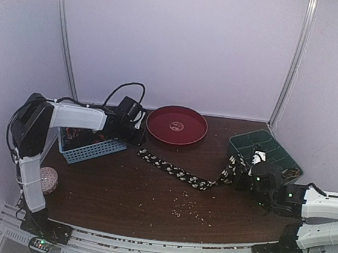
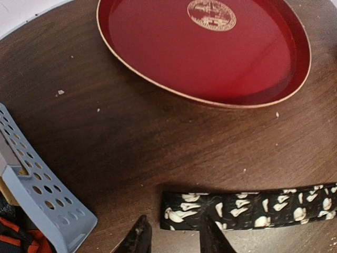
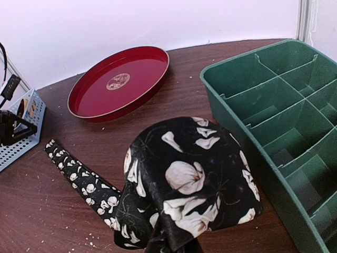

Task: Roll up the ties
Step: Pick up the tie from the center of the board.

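Note:
One black tie with pale flower print (image 1: 176,172) lies across the table from left to right. Its narrow end (image 2: 181,210) rests on the wood just ahead of my left gripper (image 2: 176,240), whose jaws stand apart. One fingertip lies beside the end and the other overlaps the strip. The tie's wide end (image 3: 189,179) is bunched and folded over my right gripper (image 1: 242,181), which is shut on it; the fabric hides the fingers. Orange and dark fabric (image 2: 13,237) shows in the blue basket.
A round red tray (image 1: 177,125) sits at the back centre. A green divided bin (image 1: 266,150) stands at the back right, close to my right gripper. A blue perforated basket (image 1: 91,148) sits at the left. A speckled ball (image 1: 48,179) and pale crumbs (image 1: 188,207) lie on the wood.

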Robot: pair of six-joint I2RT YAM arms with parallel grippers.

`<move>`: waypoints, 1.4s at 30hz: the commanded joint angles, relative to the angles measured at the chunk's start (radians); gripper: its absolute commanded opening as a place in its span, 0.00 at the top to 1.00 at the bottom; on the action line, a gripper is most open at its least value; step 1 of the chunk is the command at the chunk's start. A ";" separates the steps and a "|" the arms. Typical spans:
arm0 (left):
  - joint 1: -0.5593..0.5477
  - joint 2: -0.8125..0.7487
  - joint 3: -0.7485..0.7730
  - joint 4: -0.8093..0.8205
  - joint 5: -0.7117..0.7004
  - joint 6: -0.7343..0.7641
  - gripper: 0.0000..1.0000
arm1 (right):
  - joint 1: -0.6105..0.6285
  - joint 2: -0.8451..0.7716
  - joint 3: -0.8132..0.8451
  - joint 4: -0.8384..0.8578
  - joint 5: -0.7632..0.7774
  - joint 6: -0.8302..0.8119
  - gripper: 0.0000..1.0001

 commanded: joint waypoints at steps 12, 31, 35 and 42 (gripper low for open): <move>0.003 0.102 0.044 -0.023 0.093 0.057 0.67 | -0.025 -0.057 -0.014 -0.025 0.076 0.034 1.00; 0.004 -0.111 -0.188 -0.033 0.023 -0.062 1.00 | -0.024 -0.069 -0.040 0.018 -0.042 0.006 1.00; 0.004 -0.330 -0.338 -0.124 -0.081 -0.153 1.00 | -0.024 -0.066 -0.069 0.056 -0.087 0.007 0.98; 0.006 -0.624 -0.507 -0.290 -0.186 -0.299 1.00 | -0.026 0.017 -0.024 -0.039 -0.091 0.108 0.64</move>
